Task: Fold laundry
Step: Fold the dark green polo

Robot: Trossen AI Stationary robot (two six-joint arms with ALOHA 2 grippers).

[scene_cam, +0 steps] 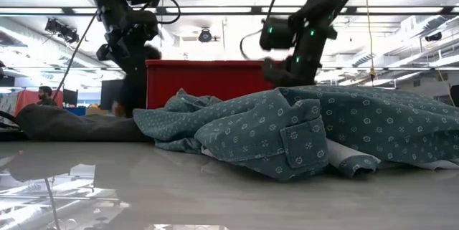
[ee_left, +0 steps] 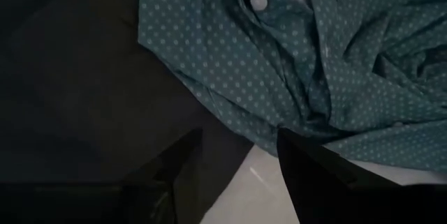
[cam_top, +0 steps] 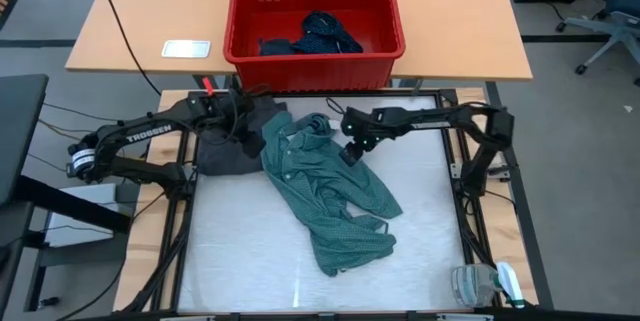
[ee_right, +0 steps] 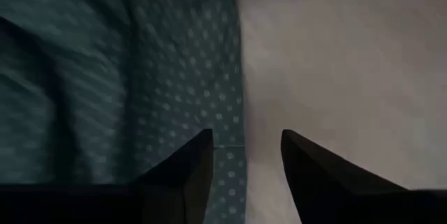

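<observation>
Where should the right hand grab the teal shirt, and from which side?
Judging by the pose, take the teal shirt at its right-hand edge near the top, coming straight down from above. The right hand hangs open over exactly that border, where the cloth lies flat on the bare table and nothing overlaps it. The left side overlaps the charcoal piece.

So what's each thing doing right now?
teal shirt: crumpled, unfolded on the table
charcoal garment: folded flat beside the shirt
navy dotted piece: heaped in the red basket
left gripper: open, above the charcoal garment's edge
right gripper: open, above the shirt's edge
</observation>
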